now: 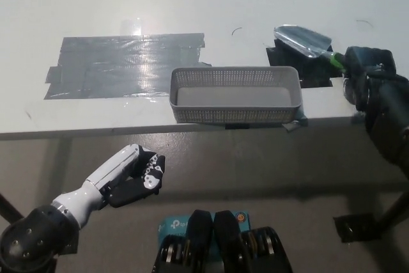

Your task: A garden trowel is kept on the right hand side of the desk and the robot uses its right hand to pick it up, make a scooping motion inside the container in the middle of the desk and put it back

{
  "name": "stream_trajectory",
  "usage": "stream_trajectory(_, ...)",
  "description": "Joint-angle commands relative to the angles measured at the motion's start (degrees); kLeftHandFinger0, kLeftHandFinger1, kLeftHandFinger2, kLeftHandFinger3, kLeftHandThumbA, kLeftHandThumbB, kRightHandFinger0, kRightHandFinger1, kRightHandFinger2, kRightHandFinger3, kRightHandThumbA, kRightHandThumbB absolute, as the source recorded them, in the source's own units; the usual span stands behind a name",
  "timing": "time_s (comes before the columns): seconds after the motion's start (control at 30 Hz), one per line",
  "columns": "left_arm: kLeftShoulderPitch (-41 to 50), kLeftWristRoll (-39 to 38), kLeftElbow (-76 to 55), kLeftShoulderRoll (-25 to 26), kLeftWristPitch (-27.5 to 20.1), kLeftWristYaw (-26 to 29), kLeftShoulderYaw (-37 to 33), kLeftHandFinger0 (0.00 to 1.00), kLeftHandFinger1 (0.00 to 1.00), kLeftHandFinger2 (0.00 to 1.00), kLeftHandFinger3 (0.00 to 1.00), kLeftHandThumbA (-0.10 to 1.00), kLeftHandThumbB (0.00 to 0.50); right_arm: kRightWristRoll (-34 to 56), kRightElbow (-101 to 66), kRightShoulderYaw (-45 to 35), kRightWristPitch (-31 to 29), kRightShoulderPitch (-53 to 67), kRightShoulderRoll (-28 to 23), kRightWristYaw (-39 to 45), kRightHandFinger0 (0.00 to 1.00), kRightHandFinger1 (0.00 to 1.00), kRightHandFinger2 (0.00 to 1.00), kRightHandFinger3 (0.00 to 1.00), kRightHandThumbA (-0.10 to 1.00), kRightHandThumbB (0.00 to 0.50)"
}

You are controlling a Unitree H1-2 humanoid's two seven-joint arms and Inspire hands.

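Observation:
The garden trowel is at the desk's far right, its grey blade facing up over a black tape patch and its green handle running into my black right hand. That hand is closed around the handle, just right of the container. The grey mesh container stands at the middle of the desk's front edge; nothing shows inside it. My white left hand rests below the desk edge at lower left, fingers curled in on nothing.
A wide grey tape patch covers the white desk left of the container. The desk's front edge runs across the picture just below the container. A dark stand foot is on the floor at lower right.

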Motion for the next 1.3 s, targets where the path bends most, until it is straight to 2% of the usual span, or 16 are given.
stream_trajectory(0.0, -1.28, 0.55, -0.53, 1.89, -1.39, -1.73, -0.94, 0.05, 0.16, 0.23, 0.2, -0.1, 0.5, 1.1, -1.24, -3.21, -9.55, 4.84, 1.62, -19.99, 0.0, 0.19, 0.51, 0.33, -0.1, 0.0)
stream_trajectory(0.17, -0.14, 0.79, -0.85, 1.94, -2.04, -1.78, -0.98, 0.08, 0.15, 0.23, 0.22, -0.1, 0.5, 1.39, -0.91, -3.93, -11.86, 6.76, 1.87, -21.66, 0.0, 0.18, 0.46, 0.25, -0.1, 0.0)
stream_trajectory(0.23, -0.31, 1.74, -0.5, 2.29, -3.57, -1.78, -1.41, 0.08, 0.14, 0.22, 0.21, -0.1, 0.5, 1.35, -0.96, -3.94, -12.81, 7.17, 1.65, -22.05, 0.0, 0.13, 0.4, 0.07, -0.1, 0.0)
stream_trajectory(0.43, -0.05, 1.81, -0.91, 3.06, -3.55, -2.26, -1.6, 0.09, 0.14, 0.22, 0.21, -0.07, 0.5, 1.77, -1.29, -5.04, -16.28, 9.04, 1.67, -25.1, 0.0, 0.14, 0.42, 0.0, -0.1, 0.0)
stream_trajectory(0.63, 0.16, 1.45, -0.82, 3.16, -3.84, -2.68, -1.77, 0.06, 0.13, 0.22, 0.24, 0.06, 0.5, 1.91, -1.82, -4.78, -18.44, 9.49, 0.96, -25.18, 0.0, 0.15, 0.43, 0.04, -0.1, 0.0)
stream_trajectory(0.8, -0.01, 1.65, -0.81, 3.11, -3.43, -2.79, -1.95, 0.06, 0.13, 0.21, 0.24, 0.1, 0.5, 0.24, -7.21, -2.94, -22.14, 10.17, -3.82, -22.43, 0.0, 0.07, 0.38, 0.01, -0.1, 0.057)
stream_trajectory(0.9, -0.01, 1.84, -0.62, 3.19, -3.54, -2.85, -2.16, 0.06, 0.13, 0.22, 0.25, 0.12, 0.5, -0.32, -10.55, -2.04, -24.85, 10.13, -7.96, -20.81, 0.0, 0.13, 0.44, 0.14, -0.1, 0.128)
stream_trajectory(0.93, 0.13, 1.58, -0.45, 3.16, -4.06, -2.9, -2.05, 0.06, 0.12, 0.21, 0.25, 0.14, 0.5, -0.11, -12.79, -1.79, -26.14, 9.16, -11.41, -17.0, 0.0, 0.15, 0.45, 0.44, -0.1, 0.133)
stream_trajectory(0.97, 0.23, 1.62, -0.51, 3.28, -3.93, -2.88, -1.96, 0.06, 0.12, 0.21, 0.25, 0.14, 0.5, 0.38, -13.9, -2.08, -27.63, 9.01, -12.68, -16.67, 0.0, 0.08, 0.35, 0.41, -0.1, 0.157)
stream_trajectory(1.03, -0.06, 1.64, -0.04, 3.36, -4.38, -3.02, -1.88, 0.05, 0.12, 0.2, 0.25, 0.14, 0.5, 0.87, -14.84, -2.56, -28.87, 8.5, -14.37, -15.8, 0.0, 0.0, 0.22, 0.38, -0.1, 0.115)
stream_trajectory(1.07, -0.07, 1.76, 0.11, 3.48, -4.37, -3.11, -1.94, 0.05, 0.12, 0.21, 0.26, 0.16, 0.5, 1.21, -15.93, -2.9, -29.53, 8.25, -15.72, -14.72, 0.0, 0.0, 0.18, 0.22, -0.1, 0.109)
stream_trajectory(1.1, -0.04, 1.89, 0.04, 3.51, -3.99, -3.1, -1.99, 0.06, 0.13, 0.22, 0.28, 0.16, 0.5, 1.68, -18.14, -3.37, -30.45, 8.19, -17.57, -13.04, 0.0, 0.07, 0.29, 0.2, -0.1, 0.094)
stream_trajectory(1.13, -0.05, 2.02, 0.09, 3.68, -3.98, -3.16, -1.99, 0.07, 0.14, 0.23, 0.28, 0.16, 0.5, 2.04, -19.69, -3.68, -30.35, 7.87, -18.84, -10.87, 0.0, 0.04, 0.24, 0.33, -0.1, 0.084)
stream_trajectory(1.17, -0.04, 1.9, 0.0, 3.63, -3.92, -3.21, -1.99, 0.08, 0.14, 0.23, 0.28, 0.15, 0.5, 2.12, -19.37, -3.74, -31.66, 7.21, -19.96, -10.48, 0.0, 0.0, 0.17, 0.17, -0.1, 0.049)
stream_trajectory(1.2, -0.08, 1.95, -0.15, 3.68, -3.6, -3.27, -2.05, 0.08, 0.14, 0.24, 0.28, 0.14, 0.5, 2.01, -20.65, -3.89, -31.67, 6.93, -21.14, -9.16, 0.0, 0.02, 0.22, 0.06, -0.1, 0.047)
stream_trajectory(1.27, -0.16, 2.04, -0.29, 3.75, -3.11, -3.34, -2.18, 0.08, 0.14, 0.24, 0.29, 0.13, 0.5, 1.68, -23.42, -4.22, -32.47, 6.3, -23.84, -6.95, 0.0, 0.16, 0.47, 0.14, -0.1, 0.065)
